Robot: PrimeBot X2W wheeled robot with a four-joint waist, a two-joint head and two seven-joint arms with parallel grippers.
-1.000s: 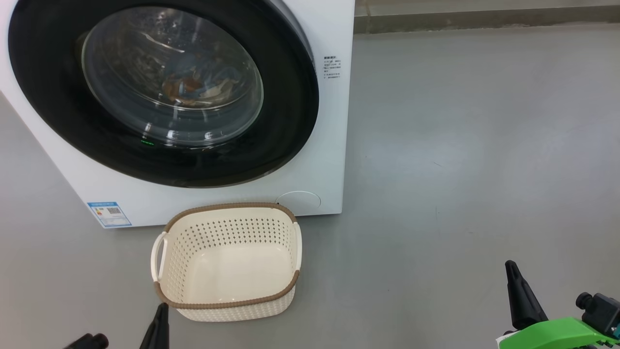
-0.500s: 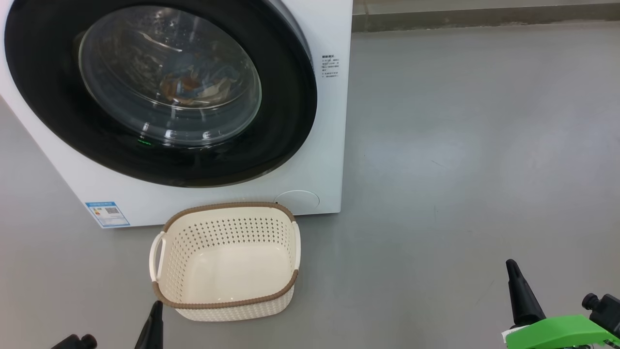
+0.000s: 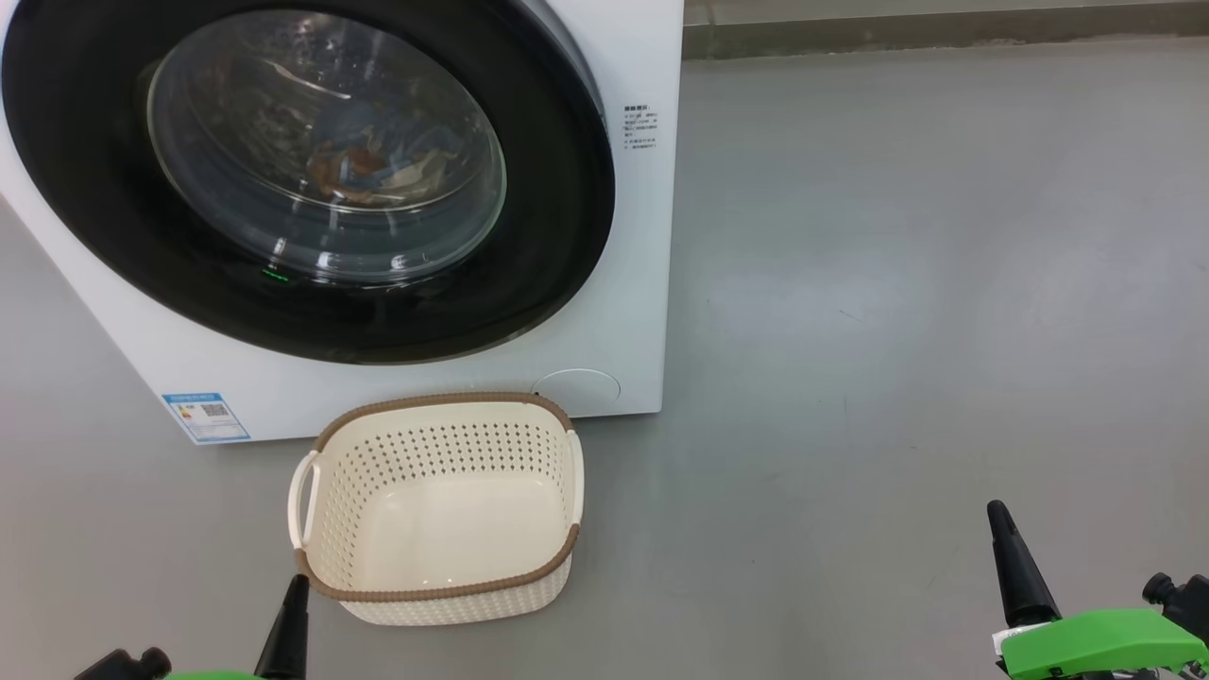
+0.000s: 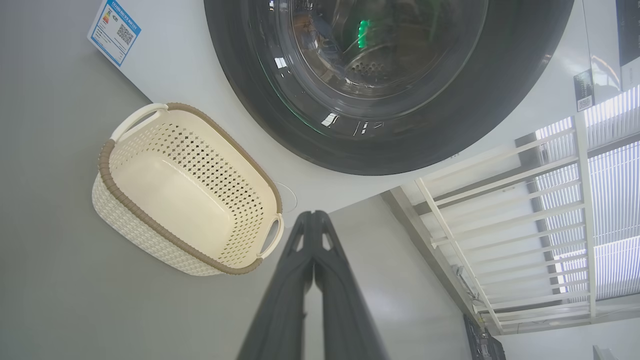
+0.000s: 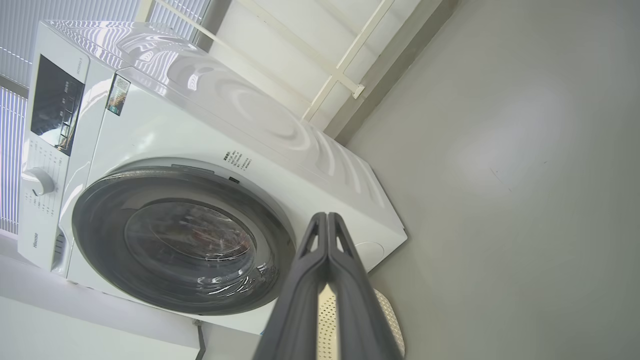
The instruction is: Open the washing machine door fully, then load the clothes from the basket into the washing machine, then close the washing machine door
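Right, you look to be at the tail end: the washing machine door [image 3: 567, 189] sits flush on the washing machine [image 3: 638, 302], the clothes [image 3: 373, 165] show through the glass inside the drum, and the basket [image 3: 439, 593] has nothing in it. Your left pincer [image 3: 297, 584] is closed on nothing, its tip just short of the basket's near rim, the door well beyond. Your right pincer [image 3: 996, 510] is likewise closed and empty, over bare floor [image 3: 897, 331], the machine far off to its left. Next move, I'd judge: nothing to grip, just check the door is fully seated and park both arms
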